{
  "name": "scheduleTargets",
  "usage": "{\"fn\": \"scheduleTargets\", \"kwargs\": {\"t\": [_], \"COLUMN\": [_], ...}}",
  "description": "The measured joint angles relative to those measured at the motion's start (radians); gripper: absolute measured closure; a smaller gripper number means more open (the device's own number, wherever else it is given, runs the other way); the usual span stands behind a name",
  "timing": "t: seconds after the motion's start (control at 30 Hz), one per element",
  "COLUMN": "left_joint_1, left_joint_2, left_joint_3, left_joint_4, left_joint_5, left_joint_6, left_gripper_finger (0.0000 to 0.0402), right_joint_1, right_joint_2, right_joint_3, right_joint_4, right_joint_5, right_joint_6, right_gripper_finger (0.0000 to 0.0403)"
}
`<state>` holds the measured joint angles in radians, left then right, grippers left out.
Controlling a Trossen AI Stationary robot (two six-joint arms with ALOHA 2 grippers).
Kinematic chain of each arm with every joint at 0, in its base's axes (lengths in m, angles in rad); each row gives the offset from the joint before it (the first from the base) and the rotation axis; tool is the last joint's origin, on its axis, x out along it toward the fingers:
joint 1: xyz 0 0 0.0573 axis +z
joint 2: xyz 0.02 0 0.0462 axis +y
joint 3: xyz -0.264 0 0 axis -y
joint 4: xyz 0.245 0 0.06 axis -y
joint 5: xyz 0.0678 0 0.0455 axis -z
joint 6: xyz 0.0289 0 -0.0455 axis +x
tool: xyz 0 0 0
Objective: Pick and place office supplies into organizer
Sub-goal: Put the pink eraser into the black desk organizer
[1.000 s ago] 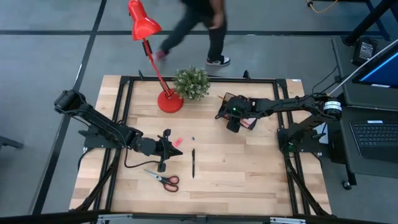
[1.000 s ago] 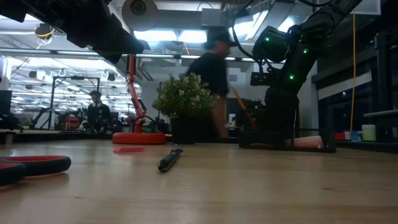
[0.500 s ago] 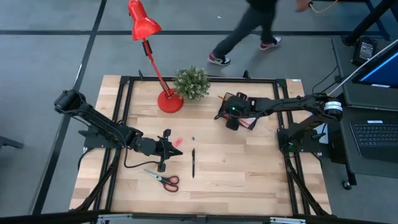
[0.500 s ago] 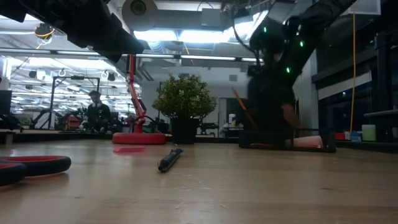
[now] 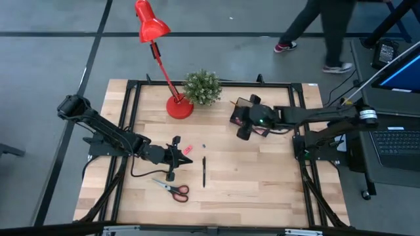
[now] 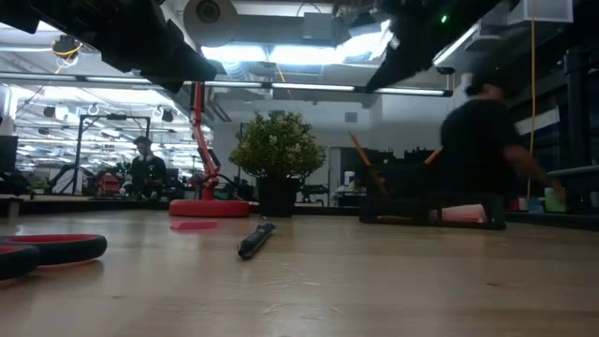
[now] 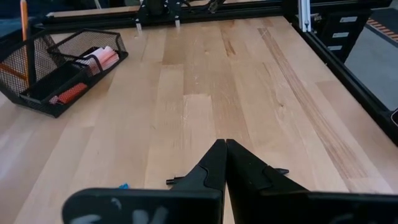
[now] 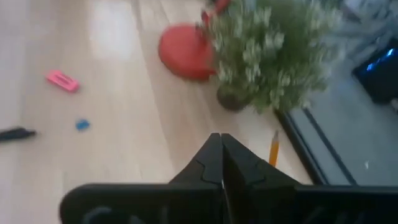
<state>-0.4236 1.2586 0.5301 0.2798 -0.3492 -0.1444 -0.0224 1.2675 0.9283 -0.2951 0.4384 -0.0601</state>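
Pen (image 5: 203, 172) lies lengthwise near-to-far on the desk (image 5: 262, 177), just right of our clenched, empty left pincer (image 5: 178, 151); we judge it that arm's reach. Right pincer (image 5: 241, 124), clenched and empty, hovers by the organizer (image 5: 252, 126), far right.

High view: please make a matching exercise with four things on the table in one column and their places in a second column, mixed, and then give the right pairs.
Things:
1. scissors
2. black pen
3. organizer
4. potted plant

Places:
A. at the back of the table, just right of the lamp base
B. under the right gripper
C. near the front edge, in front of the left gripper
D. in the middle of the table, lying front to back

Pairs: 1-C, 2-D, 3-B, 4-A
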Motion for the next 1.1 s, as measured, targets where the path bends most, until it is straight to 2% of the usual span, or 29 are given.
{"fn": "scheduleTargets", "kwargs": {"t": [0.27, 0.43, 0.73, 0.93, 1.1], "left_joint_1": [-0.001, -0.002, -0.017, -0.047, -0.062], "left_joint_2": [0.000, 0.000, 0.000, 0.000, 0.000], "left_joint_3": [0.000, 0.000, 0.000, 0.000, 0.000], "left_joint_4": [0.000, 0.024, 0.105, 0.118, 0.161], "left_joint_5": [0.000, 0.000, -0.016, -0.108, -0.193], "left_joint_6": [-0.027, 0.054, 0.147, 0.162, 0.190], "left_gripper_finger": [0.0398, 0.0398, 0.0398, 0.0398, 0.0398], "right_joint_1": [0.146, 0.233, 0.355, 0.440, 0.460], "right_joint_2": [-0.040, -0.019, -0.021, -0.022, -0.022], "right_joint_3": [-0.001, -0.060, -0.330, -0.525, -0.649], "right_joint_4": [0.092, 0.225, 0.804, 1.298, 1.526], "right_joint_5": [0.020, 0.040, 0.042, 0.032, 0.013], "right_joint_6": [0.003, -0.011, -0.165, -0.343, -0.377], "right_gripper_finger": [0.0390, 0.0400, 0.0397, 0.0397, 0.0381]}}
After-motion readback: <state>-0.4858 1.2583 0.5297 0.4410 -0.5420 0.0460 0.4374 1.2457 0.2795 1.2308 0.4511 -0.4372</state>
